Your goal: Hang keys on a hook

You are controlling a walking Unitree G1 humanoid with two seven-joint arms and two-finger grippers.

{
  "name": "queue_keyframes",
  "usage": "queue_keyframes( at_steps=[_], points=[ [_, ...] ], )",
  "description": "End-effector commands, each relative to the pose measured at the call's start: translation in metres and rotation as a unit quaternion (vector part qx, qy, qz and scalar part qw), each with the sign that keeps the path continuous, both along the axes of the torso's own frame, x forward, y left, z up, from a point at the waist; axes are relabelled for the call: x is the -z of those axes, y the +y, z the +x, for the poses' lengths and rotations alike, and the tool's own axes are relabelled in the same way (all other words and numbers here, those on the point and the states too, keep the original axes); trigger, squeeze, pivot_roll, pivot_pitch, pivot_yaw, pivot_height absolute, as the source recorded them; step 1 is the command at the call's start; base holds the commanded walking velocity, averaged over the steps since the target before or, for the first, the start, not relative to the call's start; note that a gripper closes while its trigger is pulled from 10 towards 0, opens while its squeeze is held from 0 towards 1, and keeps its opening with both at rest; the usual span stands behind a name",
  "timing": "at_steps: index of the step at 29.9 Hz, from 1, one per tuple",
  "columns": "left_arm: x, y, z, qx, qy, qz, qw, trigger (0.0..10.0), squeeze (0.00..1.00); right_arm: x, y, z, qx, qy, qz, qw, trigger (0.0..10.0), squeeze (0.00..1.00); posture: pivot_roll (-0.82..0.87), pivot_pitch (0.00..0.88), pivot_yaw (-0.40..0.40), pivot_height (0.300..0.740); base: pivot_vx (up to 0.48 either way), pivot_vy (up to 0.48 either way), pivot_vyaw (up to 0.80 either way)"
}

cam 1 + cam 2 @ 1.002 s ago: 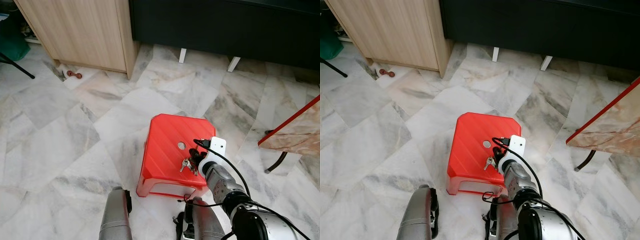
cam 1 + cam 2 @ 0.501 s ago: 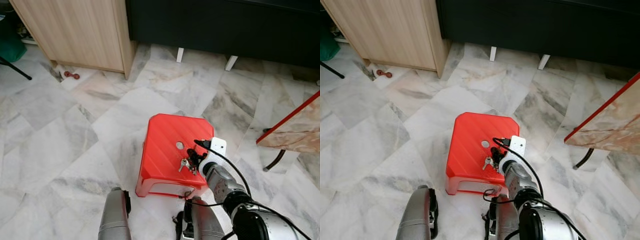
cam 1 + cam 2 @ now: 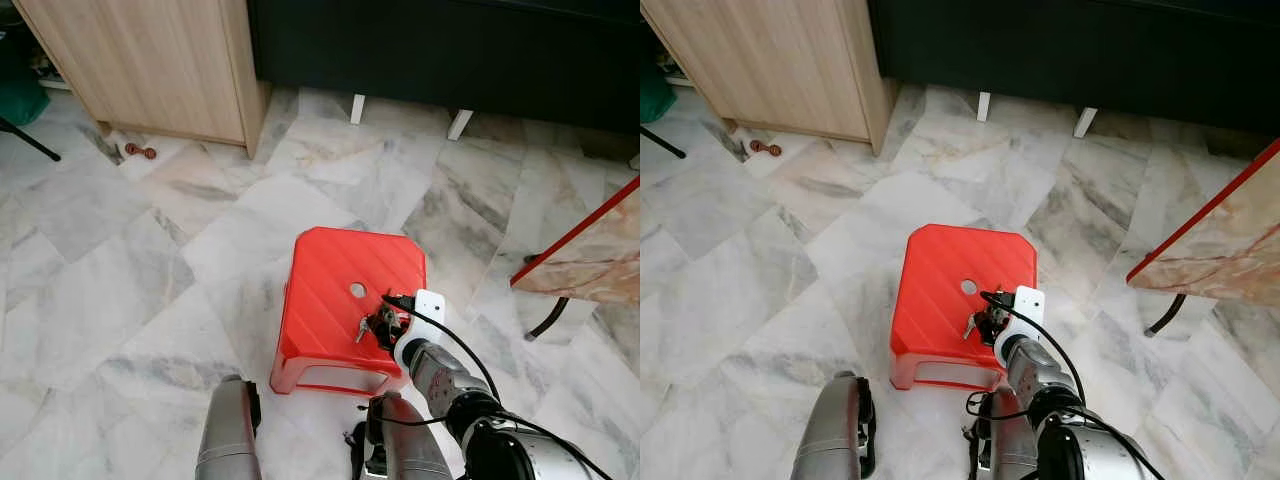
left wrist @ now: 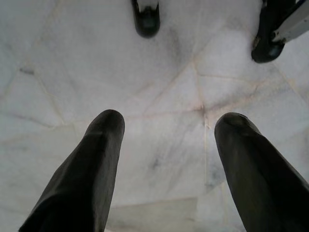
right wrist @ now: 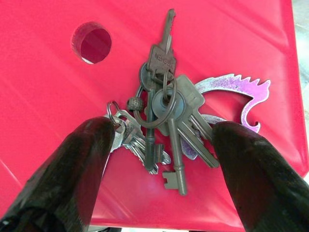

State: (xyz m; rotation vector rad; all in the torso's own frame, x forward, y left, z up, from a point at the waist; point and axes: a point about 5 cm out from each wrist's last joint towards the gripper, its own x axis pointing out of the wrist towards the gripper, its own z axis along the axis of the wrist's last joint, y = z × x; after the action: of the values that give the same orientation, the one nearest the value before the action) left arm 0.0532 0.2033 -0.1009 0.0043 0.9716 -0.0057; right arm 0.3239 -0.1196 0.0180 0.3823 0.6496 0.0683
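A bunch of keys (image 5: 164,116) on rings, with a purple wing-shaped charm (image 5: 241,92), lies on the top of a red plastic stool (image 3: 330,290), close to the stool's round hole (image 5: 91,43). My right gripper (image 5: 164,130) is open and low over the keys (image 3: 372,325). One black finger (image 5: 91,159) is on each side of the bunch. My left gripper (image 4: 169,121) hangs open over the marble floor, its arm (image 3: 228,430) idle at my side.
A light wooden cabinet (image 3: 160,60) stands at the back left, beside a dark unit on white legs (image 3: 450,50). A red-edged marble table (image 3: 590,255) juts in from the right. A small brown object (image 3: 140,151) lies on the floor by the cabinet.
My right gripper has moved lower and a little left, and now stands over the keys. The camera has shifted slightly. The keys and stool have stayed put.
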Motion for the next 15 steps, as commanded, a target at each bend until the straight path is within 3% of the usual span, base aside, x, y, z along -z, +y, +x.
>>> queue_keyframes(
  at_steps=[1, 15],
  points=[
    [0.003, -0.005, -0.018, -0.002, 0.025, -0.009, 1.0, 10.0, 0.0, 0.004, 0.002, -0.004, 0.0, 0.013, 0.001, 1.0, 10.0, 0.0, 0.17, 0.383, -0.093, 0.65, 0.0, 0.0, 0.0],
    [0.001, -0.01, -0.019, 0.0, 0.018, -0.014, 1.0, 10.0, 0.0, -0.006, 0.004, 0.006, -0.007, 0.004, -0.004, 1.0, 10.0, 0.0, 0.16, 0.401, -0.103, 0.65, 0.0, 0.0, 0.0]
  ],
)
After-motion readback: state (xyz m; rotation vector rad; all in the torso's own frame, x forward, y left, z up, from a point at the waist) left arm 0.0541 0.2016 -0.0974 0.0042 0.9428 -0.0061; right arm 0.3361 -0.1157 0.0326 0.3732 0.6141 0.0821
